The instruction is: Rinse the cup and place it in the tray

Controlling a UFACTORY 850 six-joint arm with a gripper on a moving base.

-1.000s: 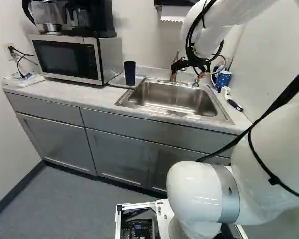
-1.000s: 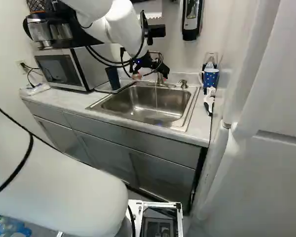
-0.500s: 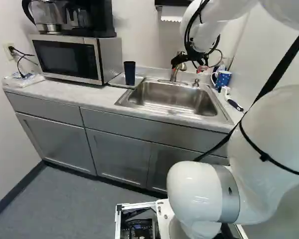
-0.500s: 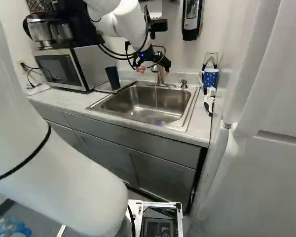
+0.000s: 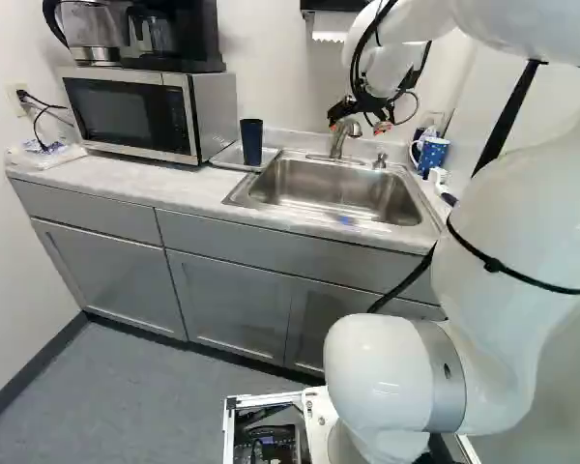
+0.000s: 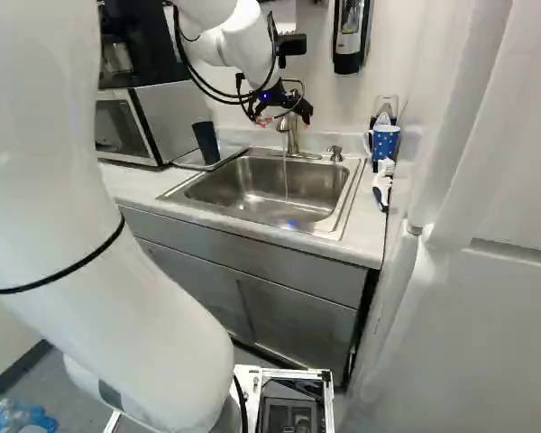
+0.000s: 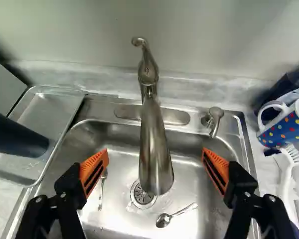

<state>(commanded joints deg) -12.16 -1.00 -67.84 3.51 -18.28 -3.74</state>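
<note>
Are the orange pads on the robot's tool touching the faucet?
Apart. The wrist view shows the tool open, one orange pad on either side of the faucet, with the sink visible in the gaps.

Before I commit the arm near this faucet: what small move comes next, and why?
I'd probably ease the open gripper toward the faucet's lever and try to shut off the water. A thin stream runs into the sink, the cup already stands in the tray, and the gripper straddles the spout.
</note>
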